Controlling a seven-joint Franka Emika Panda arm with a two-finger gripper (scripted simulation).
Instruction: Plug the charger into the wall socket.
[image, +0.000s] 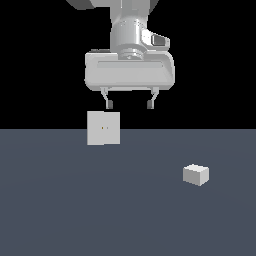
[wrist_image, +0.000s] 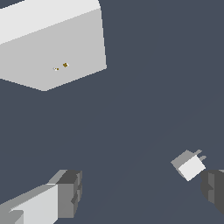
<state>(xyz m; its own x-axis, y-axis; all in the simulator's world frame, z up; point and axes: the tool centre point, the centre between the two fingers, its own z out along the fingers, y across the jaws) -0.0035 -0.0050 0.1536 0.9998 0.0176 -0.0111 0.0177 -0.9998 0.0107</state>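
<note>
The gripper (image: 129, 104) is hanging wide open and empty, well above the charger (image: 196, 174). It should be centring over the charger and aligning its fingers (wrist_image: 65, 192) with the block's flat sides, well apart from the wall socket (image: 103, 128).

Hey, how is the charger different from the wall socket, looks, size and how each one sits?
The wall socket is a flat square plate standing upright; the charger is a small boxy block lying on the floor. The socket is clearly wider than the charger. The socket shows two tiny dots at its centre, while in the wrist view the charger seems to show small prongs. Both are plain off-white.
</note>
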